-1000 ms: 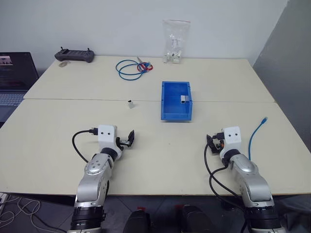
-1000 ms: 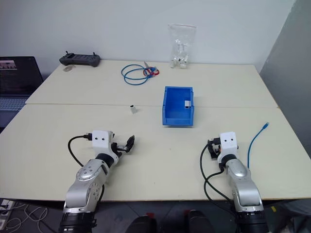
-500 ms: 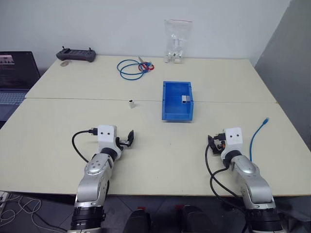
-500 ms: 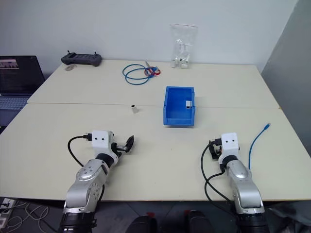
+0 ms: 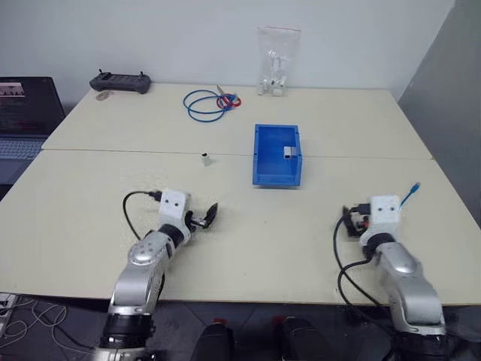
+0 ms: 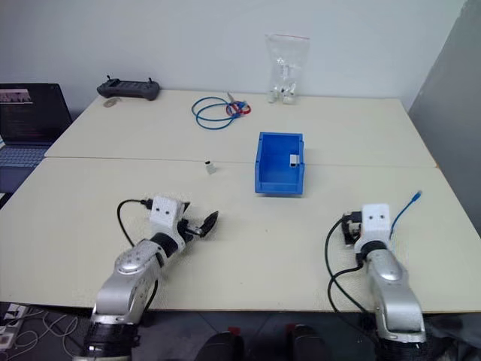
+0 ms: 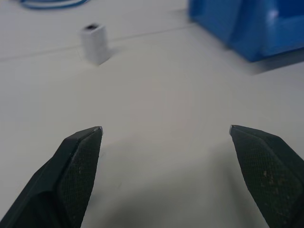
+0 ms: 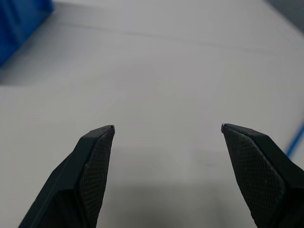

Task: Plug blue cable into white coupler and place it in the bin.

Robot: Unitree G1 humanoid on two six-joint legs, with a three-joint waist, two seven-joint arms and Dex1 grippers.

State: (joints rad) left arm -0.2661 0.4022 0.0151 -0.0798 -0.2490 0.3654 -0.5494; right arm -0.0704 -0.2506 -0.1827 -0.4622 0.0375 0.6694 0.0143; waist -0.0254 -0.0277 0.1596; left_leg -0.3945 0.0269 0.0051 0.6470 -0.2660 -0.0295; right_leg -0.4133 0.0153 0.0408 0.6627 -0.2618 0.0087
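Big pale beige tabletop (image 5: 248,248) spread out under me, two slabs joined by a seam. Straddling that seam sits the bin (image 5: 276,156), a small bright-blue rectangular plastic tray with low walls, with a little greyish-silver block (image 5: 288,153) against its right wall.

Now the blue cable (image 6: 404,208), thin and light blue, off by the table's right edge, just beside my right wrist. Its clear plug tip (image 6: 417,195) points away from me, and the line runs back toward the near edge, mostly behind my forearm. My right gripper (image 8: 166,133) is spread wide, nothing between the fingers, and the cable peeks in at the edge of its wrist view (image 8: 295,140). So the cable lies to the outside of that hand, long axis running roughly along the way it points. The right arm's plainly the nearer one.

My left gripper (image 7: 164,130) is also wide apart, also empty. Ahead of it and off toward its left finger stands the white coupler (image 7: 95,42), a tiny boxy white plastic block, upright near the seam, dark socket facing up, well apart from my fingertips. That one's for my left, I reckon.
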